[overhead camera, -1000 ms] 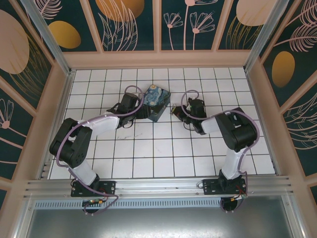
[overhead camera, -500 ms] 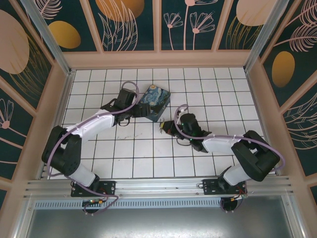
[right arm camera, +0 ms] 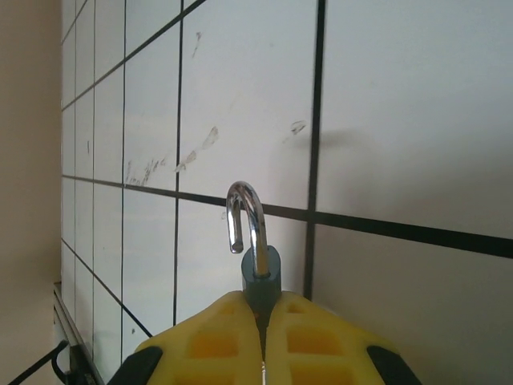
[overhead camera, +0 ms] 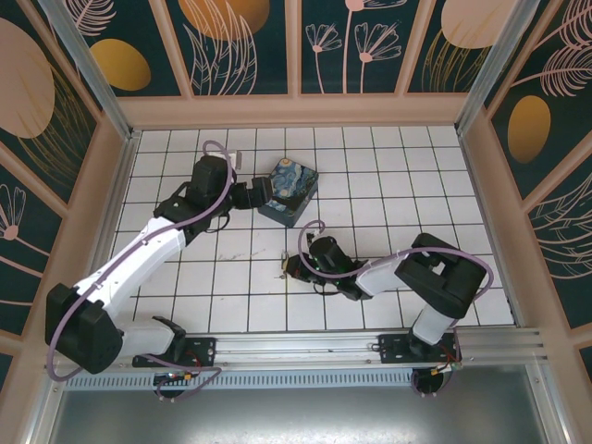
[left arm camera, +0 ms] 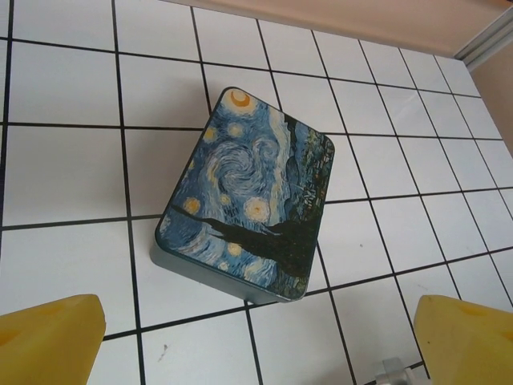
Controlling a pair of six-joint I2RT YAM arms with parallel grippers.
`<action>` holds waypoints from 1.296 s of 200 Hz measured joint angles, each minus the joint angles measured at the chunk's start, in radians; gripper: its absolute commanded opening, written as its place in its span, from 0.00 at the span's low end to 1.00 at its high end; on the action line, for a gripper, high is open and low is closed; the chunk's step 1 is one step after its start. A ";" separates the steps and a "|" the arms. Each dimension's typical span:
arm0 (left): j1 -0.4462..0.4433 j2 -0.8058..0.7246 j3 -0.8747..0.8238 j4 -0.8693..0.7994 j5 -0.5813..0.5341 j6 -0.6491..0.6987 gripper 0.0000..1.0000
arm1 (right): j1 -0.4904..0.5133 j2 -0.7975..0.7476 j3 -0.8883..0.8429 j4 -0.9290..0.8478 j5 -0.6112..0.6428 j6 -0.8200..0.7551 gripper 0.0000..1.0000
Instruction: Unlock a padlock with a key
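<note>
desk (overhead camera: pixel 398 176): white tiles with a dark grid — teal floral panels wall it in
box (overhead camera: pixel 290 188): dark-blue swirl paint, far middle, askew to the grid
left hand (overhead camera: pixel 260 196): just beside the box's left edge, arm stretched far
right hand (overhead camera: pixel 292 267): low over near-middle tiles, pointing left, well apart from the box
padlock (overhead camera: pixel 282 272): tiny speck at the right hand's tip — detail too small to tell

- Box (left arm camera: pixel 248 196): dark-blue lid with pale-blue swirls and yellow stars, an orange crescent at its 12 o'clock and a black shape toward 5 o'clock.
- Floor (overhead camera: pixel 388 185): white tiles, black grid lines.
- Padlock (right arm camera: pixel 256 258): bluish-grey body, shiny silver shackle.
- Left gripper (left arm camera: pixel 256 353) and right gripper (right arm camera: pixel 262 313): yellow pads (left arm camera: pixel 48 341).
- Walls (overhead camera: pixel 250 46): dark teal, gold and peach ovals, pink line-drawn flowers.
- Arms (overhead camera: pixel 157 245): white and black.
</note>
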 measured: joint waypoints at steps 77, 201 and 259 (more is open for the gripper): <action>0.009 -0.069 -0.029 -0.044 -0.101 -0.012 0.98 | -0.103 -0.490 -0.088 -0.291 0.116 -0.038 0.99; 0.091 -0.237 -0.336 0.367 -0.510 0.132 0.99 | -0.639 -0.732 0.214 -0.733 0.705 -0.541 0.99; 0.209 -0.213 -0.524 0.707 -0.578 0.364 0.99 | -0.776 -0.571 -0.061 -0.427 0.731 -0.705 0.99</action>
